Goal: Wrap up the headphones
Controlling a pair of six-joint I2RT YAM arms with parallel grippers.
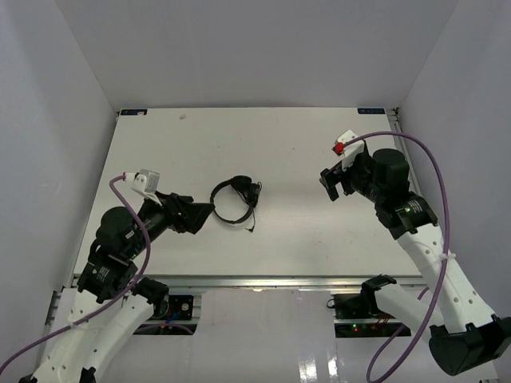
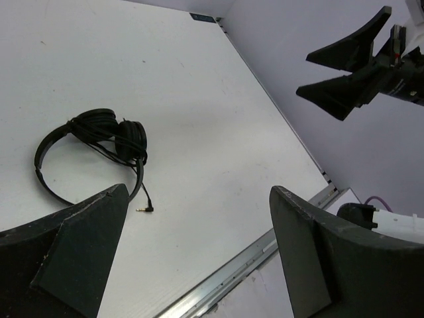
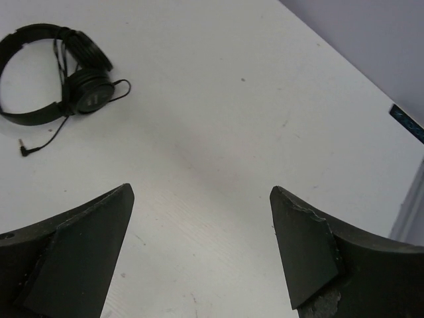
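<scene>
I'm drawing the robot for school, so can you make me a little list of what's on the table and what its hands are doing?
table: white
headphones: black, lying on the table, closer to the left arm
cord: bunched around the earcups, plug end loose on the table
left gripper: open, empty, near the headphones, not touching
right gripper: open, empty, farther away

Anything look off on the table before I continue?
Only a loose end: the headphones lie on the table with the cord bunched around the earcups, but the plug trails free beside them. Nothing looks damaged or spilled.
</scene>
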